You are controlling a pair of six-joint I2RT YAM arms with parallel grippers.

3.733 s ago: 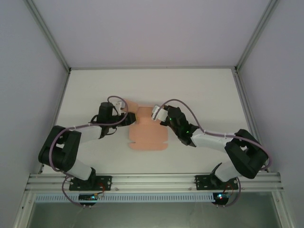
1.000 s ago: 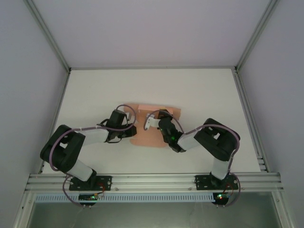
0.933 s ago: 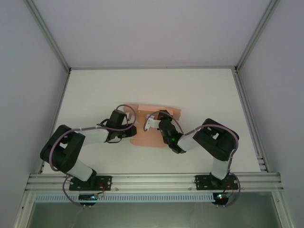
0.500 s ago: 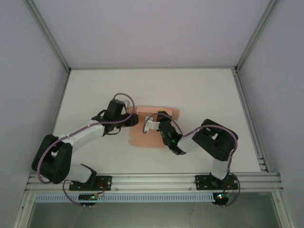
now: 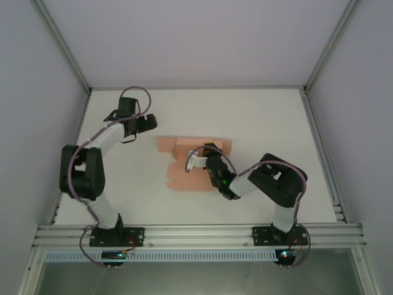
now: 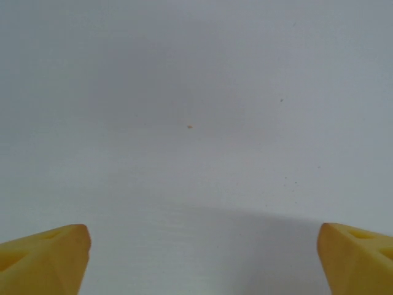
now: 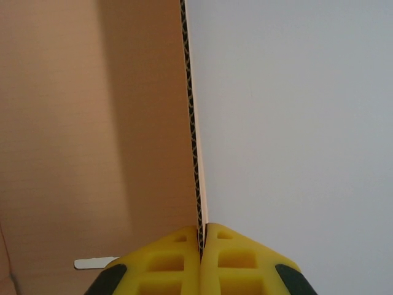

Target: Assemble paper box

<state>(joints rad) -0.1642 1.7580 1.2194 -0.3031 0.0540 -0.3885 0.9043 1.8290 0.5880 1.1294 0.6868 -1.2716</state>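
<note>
Salmon-pink paper box (image 5: 184, 175) lies lengthwise left-right, right fingers (image 7: 175, 258) pinching its flap (image 7: 193, 153), left fingers (image 6: 43, 258) spread.

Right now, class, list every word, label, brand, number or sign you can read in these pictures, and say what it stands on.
No readable text in any view.
The paper box: plain salmon card, no print or label.
The table: blank white, only tiny specks.
</note>
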